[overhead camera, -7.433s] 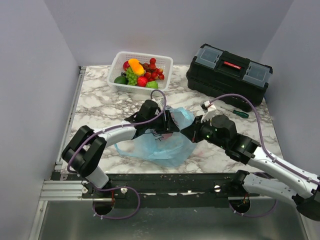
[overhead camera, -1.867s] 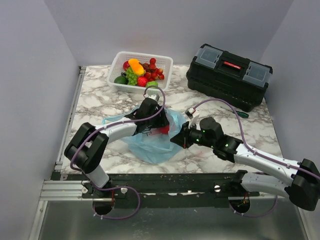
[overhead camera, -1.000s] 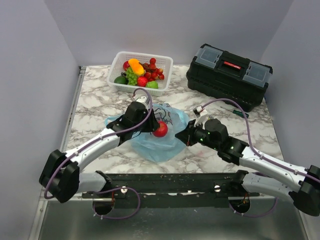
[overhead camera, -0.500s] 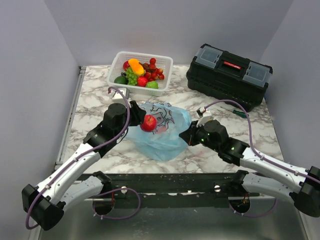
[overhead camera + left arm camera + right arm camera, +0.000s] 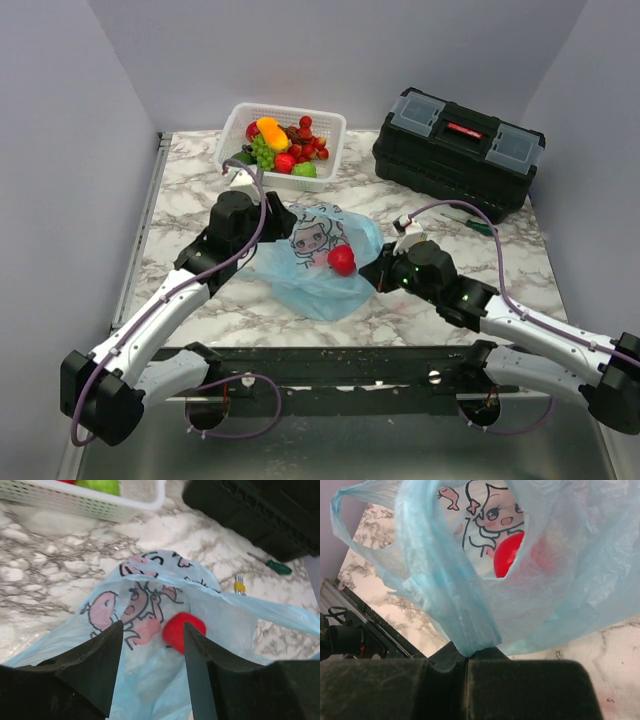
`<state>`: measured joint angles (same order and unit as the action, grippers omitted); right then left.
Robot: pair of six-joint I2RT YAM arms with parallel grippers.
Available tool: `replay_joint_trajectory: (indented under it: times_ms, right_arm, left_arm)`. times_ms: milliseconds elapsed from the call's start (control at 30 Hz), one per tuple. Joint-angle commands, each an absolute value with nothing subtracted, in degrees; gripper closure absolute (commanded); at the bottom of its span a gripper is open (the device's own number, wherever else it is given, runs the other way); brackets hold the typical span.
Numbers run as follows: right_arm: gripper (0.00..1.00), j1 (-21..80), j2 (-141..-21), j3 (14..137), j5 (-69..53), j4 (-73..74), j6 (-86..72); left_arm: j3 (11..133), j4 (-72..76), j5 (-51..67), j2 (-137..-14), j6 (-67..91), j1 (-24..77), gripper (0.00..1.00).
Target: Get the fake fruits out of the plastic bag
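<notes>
On marbled table (image 5: 178,190), grey walls (image 5: 330,50) around, left fingers (image 5: 97,662) apart, right fingers (image 5: 395,680) pinch the plastic bag (image 5: 300,285).

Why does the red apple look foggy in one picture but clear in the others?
Right wrist view: part of the red apple shows through the thin plastic bag, so that side looks pale and foggy. Left wrist view: nothing covers it, so it looks clear, while the left gripper up close is just dark. Top view: small but clear.

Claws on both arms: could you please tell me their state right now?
Left claw: open, empty.
Right claw: closed on the bag.
</notes>
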<state>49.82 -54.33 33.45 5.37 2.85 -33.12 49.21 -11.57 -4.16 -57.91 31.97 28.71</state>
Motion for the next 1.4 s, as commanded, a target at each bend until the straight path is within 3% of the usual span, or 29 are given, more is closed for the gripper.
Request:
replay_joint_trajectory:
  times_ms: [0, 67, 233, 533, 800, 1067, 1367]
  right_arm:
    - [0.99, 50.1, -54.9, 32.5, 5.1, 2.6, -32.0]
    - [0.99, 50.1, -55.7, 32.5, 4.7, 2.6, -32.0]
    - [0.99, 50.1, -56.0, 32.4, 3.9, 2.6, -31.9]
    - [0.99, 50.1, -53.6, 32.7, 5.2, 3.7, -32.2]
    - [0.99, 50.1, -53.2, 32.5, 5.4, 3.6, -32.7]
    - [0.99, 50.1, -52.9, 32.6, 5.9, 4.3, -32.6]
    - [0.99, 50.1, -53.6, 32.5, 6.1, 4.0, -32.8]
  left_arm:
    - [45.0, -6.4, 13.7, -59.2, 30.5, 29.0, 0.46]
    - [43.2, -3.4, 17.6, -60.0, 30.5, 31.0, 0.43]
    - [44.1, -3.6, 12.3, -66.0, 31.3, 38.2, 0.43]
    - [49.1, -4.5, 5.4, -78.8, 33.7, 39.3, 0.35]
    - [57.7, -6.9, 5.3, -89.1, 32.5, 38.7, 0.19]
    - [64.3, -8.8, 7.2, -97.2, 29.9, 38.2, 0.19]
    - [59.8, -4.8, 10.8, -97.8, 31.3, 38.8, 0.22]
